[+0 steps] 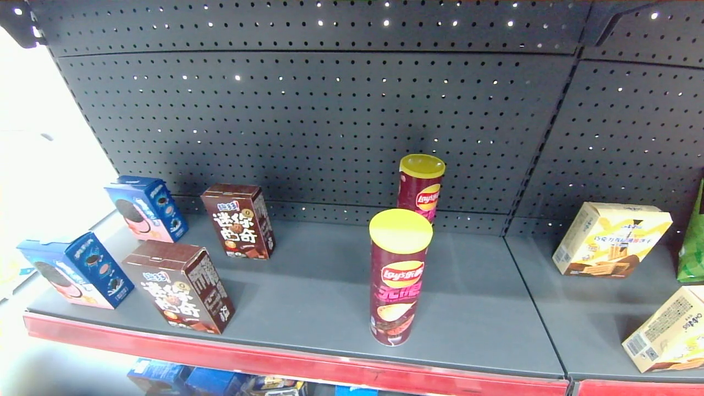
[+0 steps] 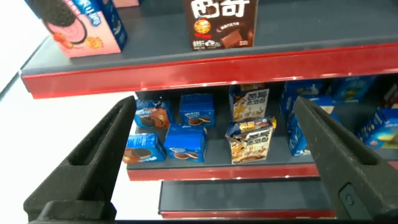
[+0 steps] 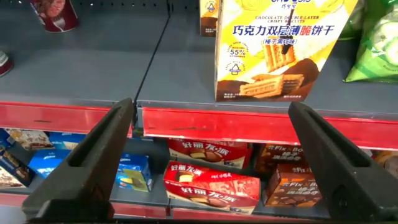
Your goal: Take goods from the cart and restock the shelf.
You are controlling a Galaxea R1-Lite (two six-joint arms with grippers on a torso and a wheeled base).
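Two maroon chip cans with yellow lids stand upright on the grey shelf (image 1: 308, 297), one near the front (image 1: 397, 278) and one at the back (image 1: 421, 188). Two brown cookie boxes (image 1: 184, 286) (image 1: 238, 220) and two blue cookie boxes (image 1: 77, 269) (image 1: 146, 208) stand to their left. My left gripper (image 2: 214, 162) is open in front of the shelf's red front edge (image 2: 205, 78), below a brown box (image 2: 221, 23). My right gripper (image 3: 214, 158) is open before the red edge (image 3: 249, 124) under a yellow wafer box (image 3: 280, 46).
Yellow wafer boxes (image 1: 610, 237) (image 1: 668, 330) and a green bag (image 1: 694, 247) sit on the right shelf section. A lower shelf holds blue boxes (image 2: 186, 134), red boxes (image 3: 211, 183) and other packs. Bare shelf floor lies between the brown boxes and the cans.
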